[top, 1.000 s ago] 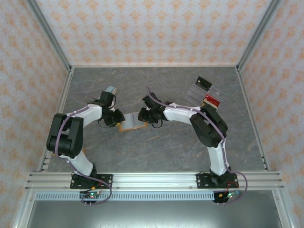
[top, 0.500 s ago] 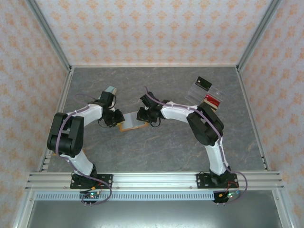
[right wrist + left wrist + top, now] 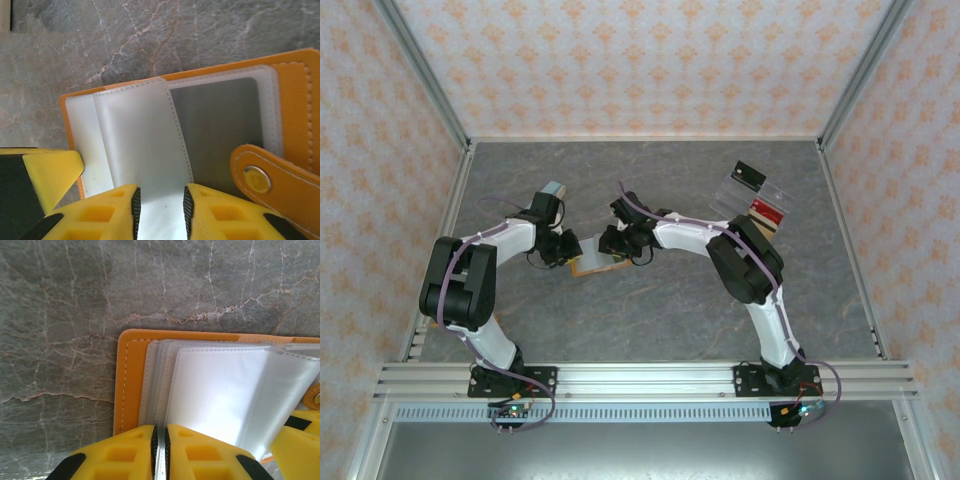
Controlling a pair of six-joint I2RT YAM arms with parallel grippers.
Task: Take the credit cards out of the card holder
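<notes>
The orange card holder [image 3: 590,262] lies open on the table between my two grippers. My left gripper [image 3: 160,432] is shut on the near edge of its clear pocket leaves [image 3: 220,390], next to the orange cover [image 3: 131,380]. My right gripper [image 3: 160,197] is open, its jaws a little apart on either side of a clear pocket leaf [image 3: 142,140] that lies flat. A dark grey pocket [image 3: 217,130] and the snap strap [image 3: 270,180] lie to the right. One reddish credit card [image 3: 767,212] lies by the clear tray at the far right.
A clear plastic tray [image 3: 748,195] with a black card [image 3: 750,175] on it stands at the back right. A pale-blue box [image 3: 552,190] sits behind my left arm. Metal frame rails run along the table's sides.
My left gripper has closed on the pocket leaves. My right gripper has moved left over the holder and its jaws have parted slightly.
</notes>
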